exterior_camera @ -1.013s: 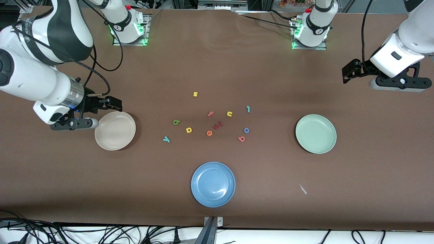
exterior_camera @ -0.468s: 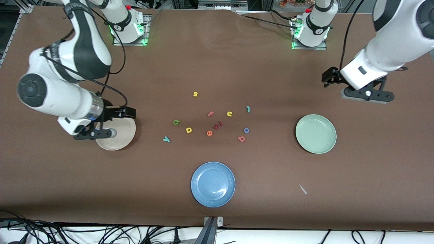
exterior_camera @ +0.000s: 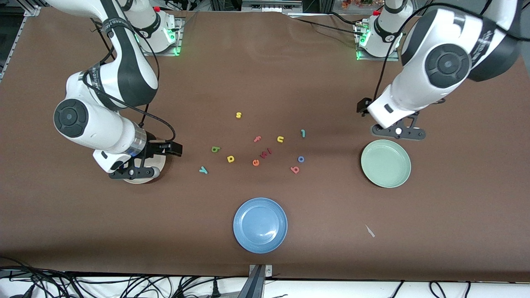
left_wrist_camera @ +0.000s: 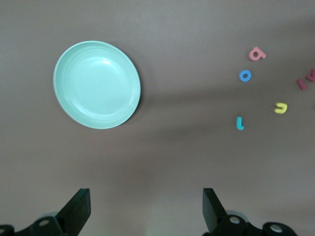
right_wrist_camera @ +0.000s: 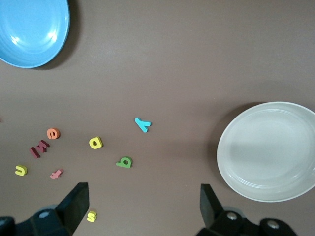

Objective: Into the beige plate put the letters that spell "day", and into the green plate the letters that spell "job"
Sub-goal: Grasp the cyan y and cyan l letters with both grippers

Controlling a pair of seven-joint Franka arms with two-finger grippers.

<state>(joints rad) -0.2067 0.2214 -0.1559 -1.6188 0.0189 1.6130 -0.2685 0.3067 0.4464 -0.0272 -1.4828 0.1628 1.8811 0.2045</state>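
The round cream-beige plate (right_wrist_camera: 269,151) lies flat and empty at the right arm's end of the desk; the round pale mint-green plate (exterior_camera: 386,163) lies flat and empty at the left arm's end. Between them, loose on the desk, lie the small green "d" (exterior_camera: 215,149), yellow "a" (exterior_camera: 230,158), teal "y" (exterior_camera: 203,169), teal "j" (exterior_camera: 303,133), blue ring "o" (exterior_camera: 301,159) and red-pink "b" (exterior_camera: 295,169).

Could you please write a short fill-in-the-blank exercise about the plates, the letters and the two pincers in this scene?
1. The right pincer hangs over the ____ plate.
2. The blue "o" lies on the ____, beside the red-pink "b".
3. The plate nearest the front camera is ____.
4. Both pincers, the left pincer included, are ____.

Missing words: beige; table; blue; open
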